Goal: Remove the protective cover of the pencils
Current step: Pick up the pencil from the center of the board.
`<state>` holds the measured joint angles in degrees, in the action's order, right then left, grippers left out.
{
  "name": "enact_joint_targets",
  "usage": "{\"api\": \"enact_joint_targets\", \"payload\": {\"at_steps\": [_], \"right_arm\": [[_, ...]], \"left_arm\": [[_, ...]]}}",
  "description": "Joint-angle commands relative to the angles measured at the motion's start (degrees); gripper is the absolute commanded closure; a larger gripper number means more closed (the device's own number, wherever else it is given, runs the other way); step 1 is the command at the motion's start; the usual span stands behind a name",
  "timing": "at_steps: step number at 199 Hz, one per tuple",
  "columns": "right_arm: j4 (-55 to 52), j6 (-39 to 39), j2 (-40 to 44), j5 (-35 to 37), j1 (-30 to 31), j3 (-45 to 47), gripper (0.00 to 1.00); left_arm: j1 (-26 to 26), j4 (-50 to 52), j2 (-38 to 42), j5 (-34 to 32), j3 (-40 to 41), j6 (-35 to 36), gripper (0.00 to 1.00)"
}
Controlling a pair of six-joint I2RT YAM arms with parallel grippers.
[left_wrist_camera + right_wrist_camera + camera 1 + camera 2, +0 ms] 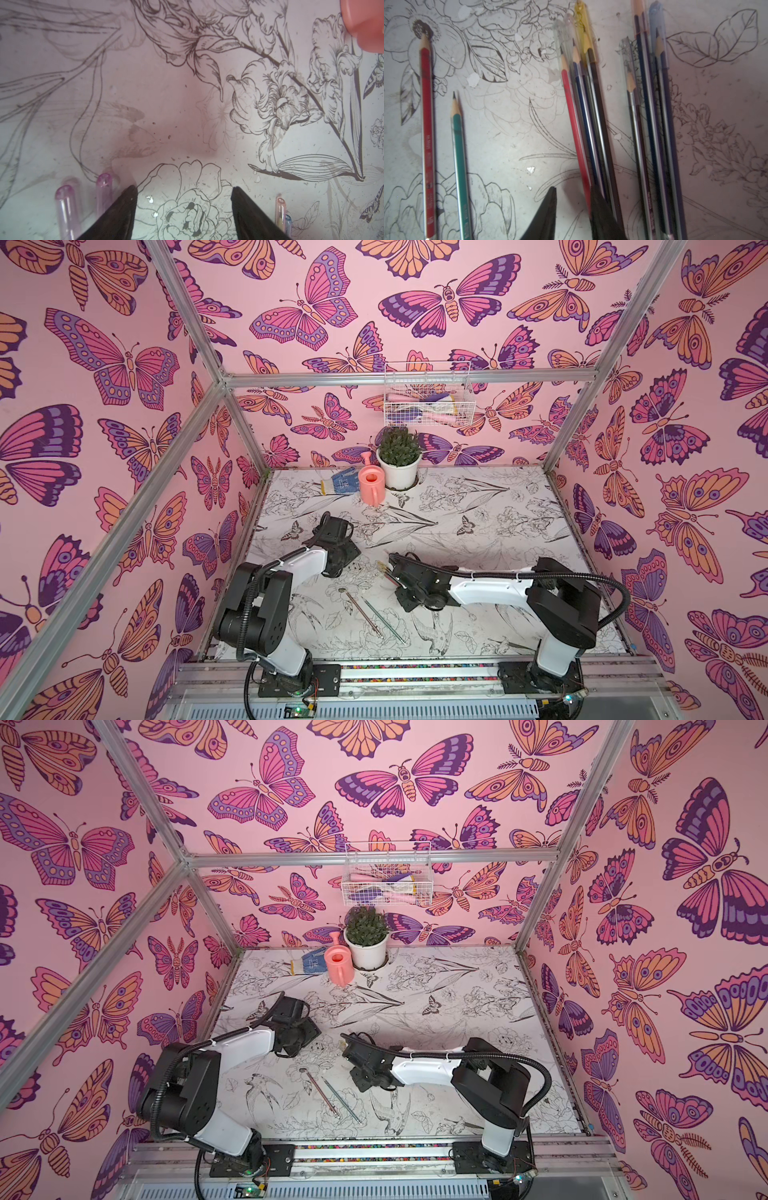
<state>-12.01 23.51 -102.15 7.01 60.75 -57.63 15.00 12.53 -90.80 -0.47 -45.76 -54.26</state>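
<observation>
Lower centre, the right pincer [573,189] stands narrow beside capped pencils [599,108]; gripping or not, I cannot tell. Left pincer [184,187] gapes empty. A skewed pinch could scatter them.

pink watering can [371,483] at the back of the flower-print table [498,539], just beside a white pot with a green plant [399,472]. blue glove [343,483] lies by the can. white wire basket [426,396] hangs on butterfly wall [332,302] above.
</observation>
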Motion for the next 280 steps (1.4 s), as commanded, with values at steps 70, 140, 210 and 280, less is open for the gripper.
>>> {"api": "enact_joint_targets", "payload": {"at_steps": [70, 140, 210, 280], "right_arm": [[-1.21, -0.39, -2.83, -2.34, -0.51, -1.88, 0.72], [0.22, -0.37, -1.08, -5.46, -0.24, -1.73, 0.91], [0.94, -0.26, 2.91, -5.78, 1.12, -0.82, 0.92], [1.19, 0.21, 4.74, -5.46, 1.91, 0.36, 0.92]], "left_arm": [[-0.50, 3.78, 7.27, 0.73, 1.19, -0.48, 0.27], [-4.08, 14.17, 29.22, -8.22, 8.57, -5.18, 0.24], [-11.76, 16.79, 37.13, -4.21, 16.13, -6.57, 0.22], [-10.80, 3.77, 26.50, 4.84, 16.84, -4.12, 0.24]]}}
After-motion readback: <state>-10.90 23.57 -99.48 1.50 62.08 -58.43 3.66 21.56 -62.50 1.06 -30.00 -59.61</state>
